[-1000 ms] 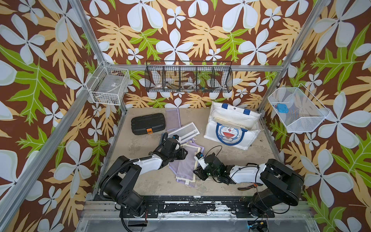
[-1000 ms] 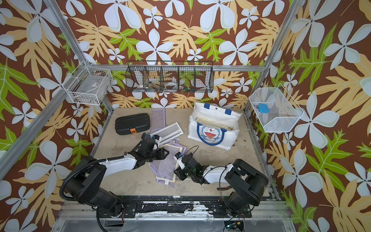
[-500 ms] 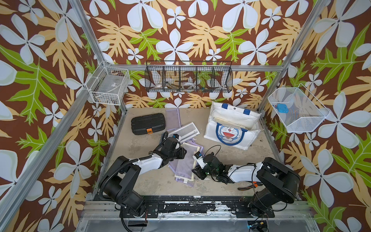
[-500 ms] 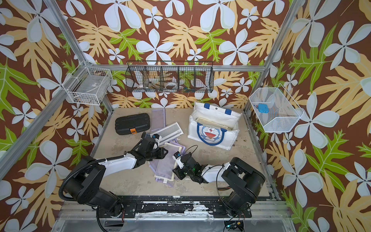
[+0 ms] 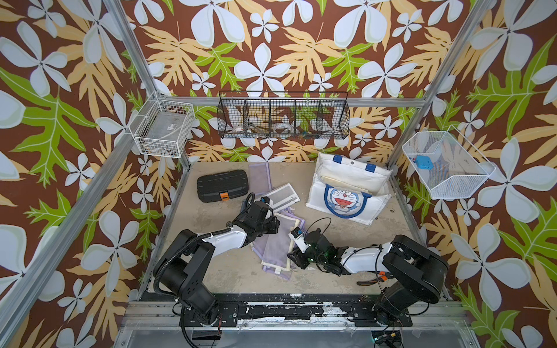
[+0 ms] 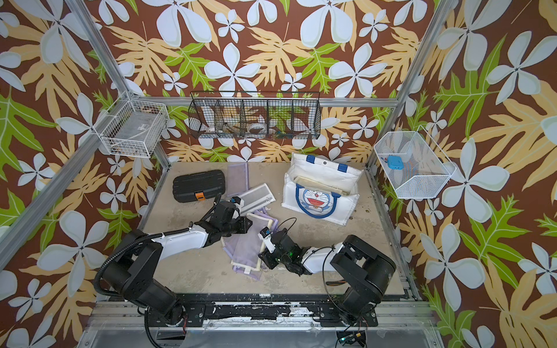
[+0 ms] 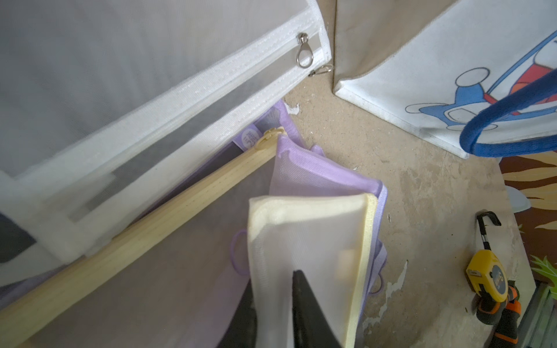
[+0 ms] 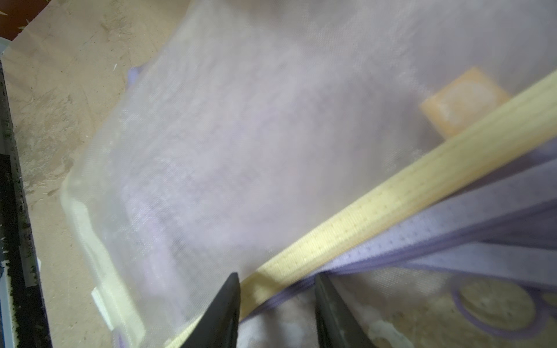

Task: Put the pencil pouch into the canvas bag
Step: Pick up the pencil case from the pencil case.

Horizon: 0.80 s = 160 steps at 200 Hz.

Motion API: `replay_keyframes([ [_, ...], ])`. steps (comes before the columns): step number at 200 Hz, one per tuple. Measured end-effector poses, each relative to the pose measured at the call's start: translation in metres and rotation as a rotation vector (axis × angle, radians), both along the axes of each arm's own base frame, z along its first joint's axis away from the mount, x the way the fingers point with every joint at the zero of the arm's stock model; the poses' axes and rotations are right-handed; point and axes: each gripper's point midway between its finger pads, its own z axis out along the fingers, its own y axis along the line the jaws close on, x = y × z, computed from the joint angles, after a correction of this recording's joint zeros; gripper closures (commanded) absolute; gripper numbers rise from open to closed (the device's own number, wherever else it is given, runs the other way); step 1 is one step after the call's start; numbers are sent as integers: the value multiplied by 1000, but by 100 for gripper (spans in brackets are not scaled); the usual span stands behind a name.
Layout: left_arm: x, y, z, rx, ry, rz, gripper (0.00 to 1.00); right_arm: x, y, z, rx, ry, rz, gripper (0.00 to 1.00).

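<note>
We see L gripper (image 7: 271, 290) closing on pencil pouch (image 7: 310, 235) corner, R gripper (image 8: 277, 275) jaws apart astride its zip edge

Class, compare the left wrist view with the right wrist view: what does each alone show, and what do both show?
Left wrist only: the canvas bag, a white mesh pouch, a yellow tape measure. Right wrist only: an orange tag inside the mesh, the table's black edge. Both: the cream-trimmed pouch, purple pouches, the tabletop.
</note>
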Motion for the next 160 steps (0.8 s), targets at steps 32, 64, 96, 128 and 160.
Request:
replay_keyframes([
  [32, -1, 2, 2, -1, 0, 2, 82, 0, 1, 0, 3, -3, 1, 58],
  [64, -3, 6, 7, 12, -9, 12, 75, 1, 2, 0, 6, -6, 1, 58],
  [96, -8, 11, 6, 26, -7, 18, 91, 1, 2, -1, 8, -6, 2, 58],
  [128, -11, 14, 3, 32, 0, 16, 97, 1, 3, 0, 10, -6, 4, 58],
  [160, -14, 15, 16, 25, -19, 14, 100, -1, 1, 1, 5, 1, 5, 54],
])
